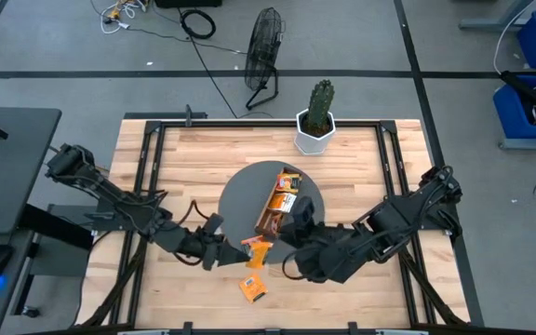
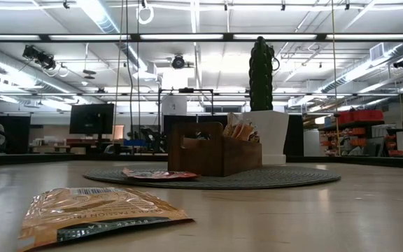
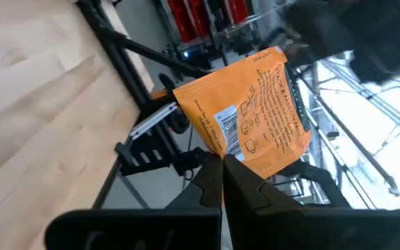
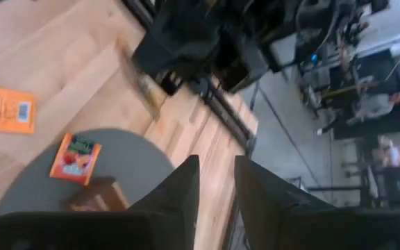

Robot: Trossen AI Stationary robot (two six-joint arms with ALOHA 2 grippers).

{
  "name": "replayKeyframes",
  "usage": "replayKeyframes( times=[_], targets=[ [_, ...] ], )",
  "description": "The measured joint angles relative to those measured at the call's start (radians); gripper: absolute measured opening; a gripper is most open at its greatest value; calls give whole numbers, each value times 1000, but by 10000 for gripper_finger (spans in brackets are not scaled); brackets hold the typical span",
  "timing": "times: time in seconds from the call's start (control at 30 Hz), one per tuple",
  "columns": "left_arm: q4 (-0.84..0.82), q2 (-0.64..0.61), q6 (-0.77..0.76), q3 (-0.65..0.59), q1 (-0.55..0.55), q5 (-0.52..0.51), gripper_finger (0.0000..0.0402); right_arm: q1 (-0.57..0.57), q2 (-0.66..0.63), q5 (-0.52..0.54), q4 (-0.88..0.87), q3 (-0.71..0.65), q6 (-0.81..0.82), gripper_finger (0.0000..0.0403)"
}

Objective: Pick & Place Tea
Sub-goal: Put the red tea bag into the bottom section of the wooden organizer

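Orange tea sachet (image 3: 245, 118) pinched at its lower edge between the pressed-together fingers of the left gripper (image 3: 222, 182), lifted clear of the wooden table (image 1: 203, 167) and tilted, barcode and printed side facing the wrist camera. Seen from above, same sachet (image 1: 259, 249) just beyond the left gripper's (image 1: 229, 251) tips, between the two arms, beside the front edge of the round grey mat (image 1: 245, 200).

Second orange sachet (image 1: 253, 288) flat on the table, near and in front of the held one, closer to the table's front edge; large and blurred in the foreground of the low view (image 2: 96, 213). Third sachet, red and orange (image 4: 76, 158), flat on the mat, just beside the wooden tray (image 1: 277, 203); visible low on the mat too (image 2: 161, 175).

More sachets standing upright in the tray's far compartment (image 1: 289, 180).

Right gripper (image 4: 216, 187) slightly spread, nothing between its fingers, held above the mat and tray, opposite the left gripper.

Beyond the mat, white pot with a cactus (image 1: 318, 119) at the table's back edge.
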Motion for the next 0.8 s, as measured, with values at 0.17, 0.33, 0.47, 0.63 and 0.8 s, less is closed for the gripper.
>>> replayKeyframes(
  times=[0.17, 0.33, 0.47, 0.63, 0.8],
  targets=[
    [-2, 0, -53, 0, 19, 0, 2, 7, 0, -69, 74, 0, -96, 132],
    [0, 0, -80, 0, 34, 22, 2, 27, 0, -79, 76, 0, -166, 181],
    [45, 0, -101, 0, 41, 29, 2, 26, 6, -104, 72, 0, -175, 202],
    [52, 0, -98, 0, 52, 44, 2, 7, 22, -133, 75, 0, -191, 200],
    [43, 0, -99, 0, 52, 48, 2, -19, 30, -184, 70, 0, -217, 190]
  ],
)
